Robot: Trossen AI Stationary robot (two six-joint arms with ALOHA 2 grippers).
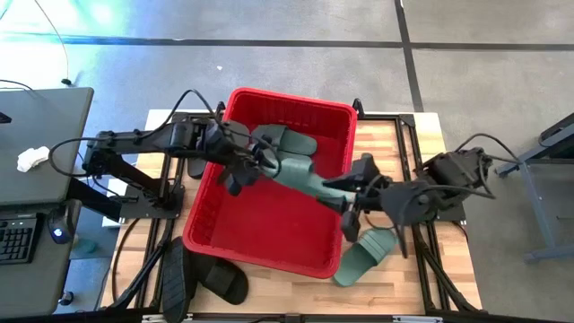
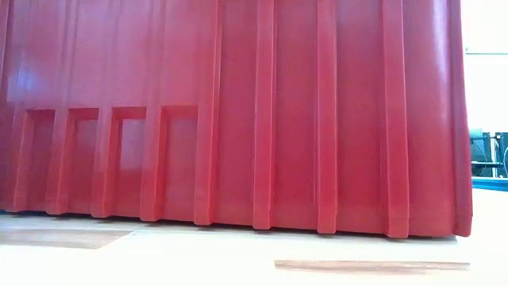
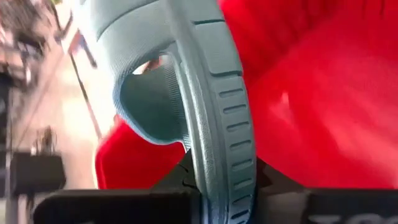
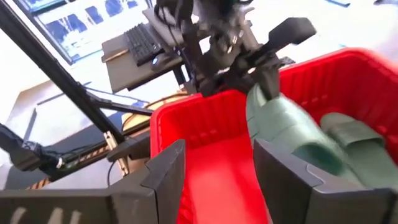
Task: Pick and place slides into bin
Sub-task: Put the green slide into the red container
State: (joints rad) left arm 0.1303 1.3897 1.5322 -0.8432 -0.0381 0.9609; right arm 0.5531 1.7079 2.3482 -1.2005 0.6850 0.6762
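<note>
Slides number six in sight: two green in the bin (image 1: 202, 229), one green slide (image 1: 300, 175) pinched by my left gripper (image 1: 240, 166), one green, two black outside. My right gripper (image 1: 352, 205) stands apart.

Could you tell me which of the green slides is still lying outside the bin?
The green slide on the table beside the bin's front right corner; the other green ones are inside or over the bin.

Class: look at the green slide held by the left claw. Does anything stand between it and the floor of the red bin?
Another green slide does, in part. The left claw holds the green slide over the bin, with bare red floor elsewhere below; that other green slide lies at the far wall.
</note>
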